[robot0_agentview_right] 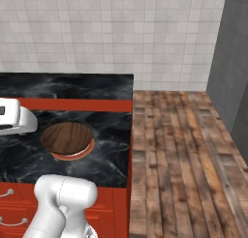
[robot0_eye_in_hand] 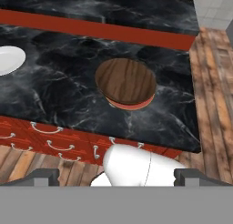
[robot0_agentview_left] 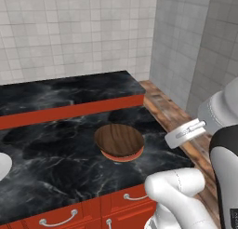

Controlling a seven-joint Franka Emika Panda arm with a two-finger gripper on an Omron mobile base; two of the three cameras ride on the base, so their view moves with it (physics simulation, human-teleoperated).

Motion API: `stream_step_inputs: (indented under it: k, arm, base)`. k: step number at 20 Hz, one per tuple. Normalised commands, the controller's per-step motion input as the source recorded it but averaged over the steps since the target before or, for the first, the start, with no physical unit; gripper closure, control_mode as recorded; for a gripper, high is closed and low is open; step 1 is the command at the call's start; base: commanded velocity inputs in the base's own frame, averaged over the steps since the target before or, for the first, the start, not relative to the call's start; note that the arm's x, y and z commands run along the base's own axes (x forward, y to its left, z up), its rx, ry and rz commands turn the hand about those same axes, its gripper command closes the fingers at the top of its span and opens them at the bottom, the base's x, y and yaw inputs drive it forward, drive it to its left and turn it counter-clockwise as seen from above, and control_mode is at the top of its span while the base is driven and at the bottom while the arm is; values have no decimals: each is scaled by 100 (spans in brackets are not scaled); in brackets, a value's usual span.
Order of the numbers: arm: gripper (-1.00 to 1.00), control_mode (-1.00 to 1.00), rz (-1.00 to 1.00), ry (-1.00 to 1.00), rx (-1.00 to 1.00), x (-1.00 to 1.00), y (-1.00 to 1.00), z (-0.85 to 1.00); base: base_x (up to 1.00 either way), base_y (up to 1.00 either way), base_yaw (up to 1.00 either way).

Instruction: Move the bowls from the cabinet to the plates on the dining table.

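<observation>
Hand view: wood-grain bowl point(robot0_eye_in_hand: 126, 81) sits on its plate point(robot0_eye_in_hand: 132, 104) on the dining table point(robot0_eye_in_hand: 59, 95), ahead of and below the gripper point(robot0_eye_in_hand: 116, 176). Jaws spread wide, holding nothing. Second plate point(robot0_eye_in_hand: 9, 59) lies bare, well apart to the bowl's left; white bowl likely next.

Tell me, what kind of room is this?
Most likely a rendered kitchen or dining area: a black marble table with red drawers beneath, a wooden bowl sitting on it, white tiled walls and a plank floor.
</observation>
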Motion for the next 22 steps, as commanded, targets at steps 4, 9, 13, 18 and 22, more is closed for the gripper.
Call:
stream_step_inputs:
  k: [4, 9, 13, 18, 22]
  arm:
    - [-100, -100, 0, 0, 0, 0, 0, 0]
    - [-100, -100, 0, 0, 0, 0, 0, 0]
    - [-100, 100, 0, 0, 0, 0, 0, 0]
    - [-100, 100, 0, 0, 0, 0, 0, 0]
    - [-100, 100, 0, 0, 0, 0, 0, 0]
  base:
    - [0, 0, 0]
    - [0, 0, 0]
    - [0, 0, 0]
    - [-72, 0, -1]
    - [-83, -2, -2]
